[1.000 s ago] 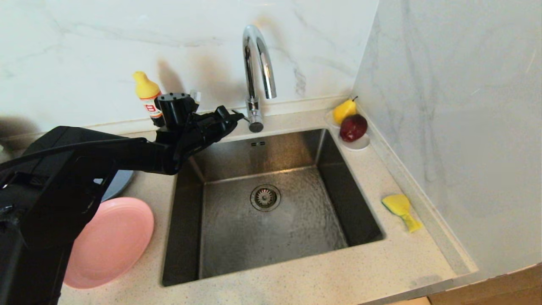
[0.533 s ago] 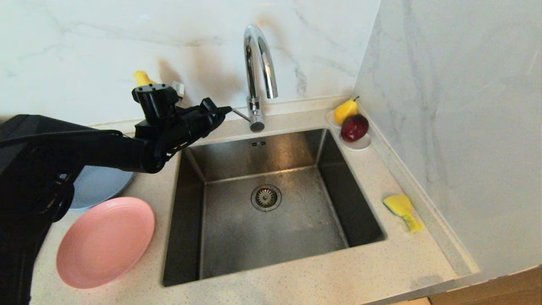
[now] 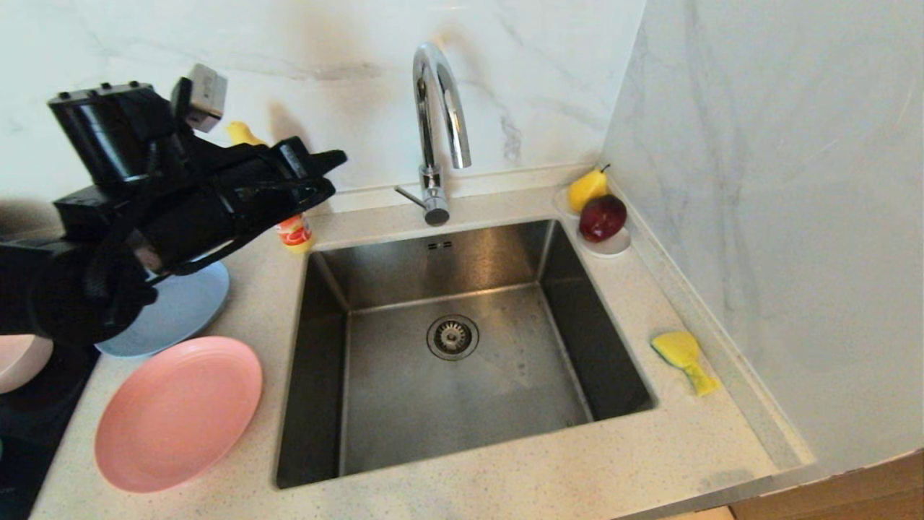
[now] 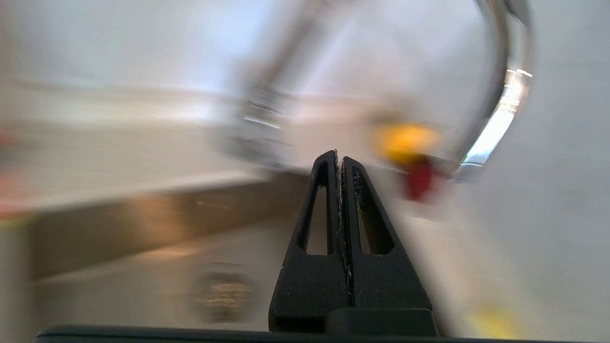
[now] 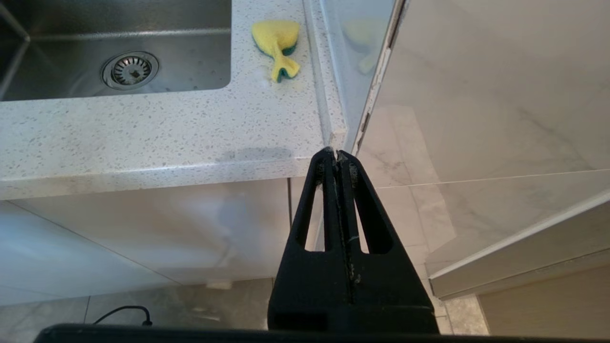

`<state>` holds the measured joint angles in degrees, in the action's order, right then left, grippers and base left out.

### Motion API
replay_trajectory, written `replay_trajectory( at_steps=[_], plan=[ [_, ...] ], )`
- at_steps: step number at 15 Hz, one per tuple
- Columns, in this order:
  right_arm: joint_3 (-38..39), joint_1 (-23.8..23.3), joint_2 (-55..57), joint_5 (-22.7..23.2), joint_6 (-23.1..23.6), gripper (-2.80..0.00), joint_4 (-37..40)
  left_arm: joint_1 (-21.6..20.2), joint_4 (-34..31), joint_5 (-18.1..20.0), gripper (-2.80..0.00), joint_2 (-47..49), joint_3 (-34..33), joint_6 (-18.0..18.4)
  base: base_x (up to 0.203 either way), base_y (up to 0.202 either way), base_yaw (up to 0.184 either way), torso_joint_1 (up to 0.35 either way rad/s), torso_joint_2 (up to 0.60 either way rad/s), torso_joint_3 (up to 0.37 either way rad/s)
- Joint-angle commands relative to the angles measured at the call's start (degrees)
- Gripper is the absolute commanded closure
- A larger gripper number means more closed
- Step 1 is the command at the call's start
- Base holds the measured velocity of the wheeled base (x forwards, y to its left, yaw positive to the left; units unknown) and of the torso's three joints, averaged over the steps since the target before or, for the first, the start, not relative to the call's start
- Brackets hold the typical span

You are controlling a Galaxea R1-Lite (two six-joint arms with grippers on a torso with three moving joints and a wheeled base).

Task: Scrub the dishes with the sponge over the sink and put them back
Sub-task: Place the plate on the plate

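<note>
My left gripper hangs shut and empty in the air over the counter left of the sink, pointing toward the tap; its fingertips meet. Under the left arm lie the dishes: a pink plate, a grey-blue plate and the edge of a pale pink bowl. The yellow sponge lies on the counter right of the sink. My right gripper is parked shut in the air just off the counter's front right corner.
A detergent bottle stands behind my left gripper at the sink's back left corner. A white saucer with a pear and a red fruit sits at the back right. A marble wall closes the right side.
My left arm has lifted and drawn back to the left, away from the tap's handle, staying shut. The plates under it now show more. The right arm has not moved.
</note>
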<state>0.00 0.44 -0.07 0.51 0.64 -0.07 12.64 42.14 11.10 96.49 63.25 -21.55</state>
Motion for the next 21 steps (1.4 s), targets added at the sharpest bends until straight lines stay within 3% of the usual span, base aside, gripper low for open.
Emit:
replay_trajectory(
  at_steps=[1, 3, 6, 7, 8, 10, 13, 16, 18, 19, 21],
  plan=[
    [0.0, 0.0, 0.0, 0.0, 0.1, 0.00, 0.0, -0.1, -4.1, -12.8, 0.00, -14.4, -4.7, 8.5, 0.000, 0.000, 0.000, 0.000, 0.00, 0.000],
    [0.0, 0.0, 0.0, 0.0, 0.1, 0.00, 0.0, -0.1, -12.0, -21.9, 0.00, -23.3, -6.1, 11.6, 0.000, 0.000, 0.000, 0.000, 0.00, 0.000],
    [0.0, 0.0, 0.0, 0.0, 0.1, 0.00, 0.0, -0.5, -26.7, -29.2, 0.00, -37.3, -6.5, 18.6, 0.000, 0.000, 0.000, 0.000, 0.00, 0.000],
    [0.0, 0.0, 0.0, 0.0, 0.1, 0.00, 0.0, -0.7, -30.5, -35.2, 0.00, -40.4, -6.2, 22.0, 0.000, 0.000, 0.000, 0.000, 0.00, 0.000],
    [0.0, 0.0, 0.0, 0.0, 0.1, 0.00, 0.0, -0.9, -32.3, -41.3, 0.00, -41.5, -5.1, 25.1, 0.000, 0.000, 0.000, 0.000, 0.00, 0.000],
    [0.0, 0.0, 0.0, 0.0, 0.1, 0.00, 0.0, -1.6, -33.8, -44.3, 0.00, -38.1, -1.4, 26.8, 0.000, 0.000, 0.000, 0.000, 0.00, 0.000],
    [0.0, 0.0, 0.0, 0.0, 0.1, 0.00, 0.0, -7.4, -34.2, -45.1, 0.00, -27.6, 5.7, 27.4, 0.000, 0.000, 0.000, 0.000, 0.00, 0.000],
    [0.0, 0.0, 0.0, 0.0, 0.1, 0.00, 0.0, -17.5, -34.8, -43.5, 0.00, -16.0, 15.6, 27.6, 0.000, 0.000, 0.000, 0.000, 0.00, 0.000],
    [0.0, 0.0, 0.0, 0.0, 0.1, 0.00, 0.0, -25.4, -37.4, -38.1, 0.00, -10.6, 19.3, 27.1, 0.000, 0.000, 0.000, 0.000, 0.00, 0.000],
    [0.0, 0.0, 0.0, 0.0, 0.1, 0.00, 0.0, -28.2, -39.3, -33.4, 0.00, -8.6, 19.7, 26.0, 0.000, 0.000, 0.000, 0.000, 0.00, 0.000],
    [0.0, 0.0, 0.0, 0.0, 0.1, 0.00, 0.0, -33.5, -45.4, -24.0, 0.00, -5.2, 20.4, 21.1, 0.000, 0.000, 0.000, 0.000, 0.00, 0.000]
  ],
)
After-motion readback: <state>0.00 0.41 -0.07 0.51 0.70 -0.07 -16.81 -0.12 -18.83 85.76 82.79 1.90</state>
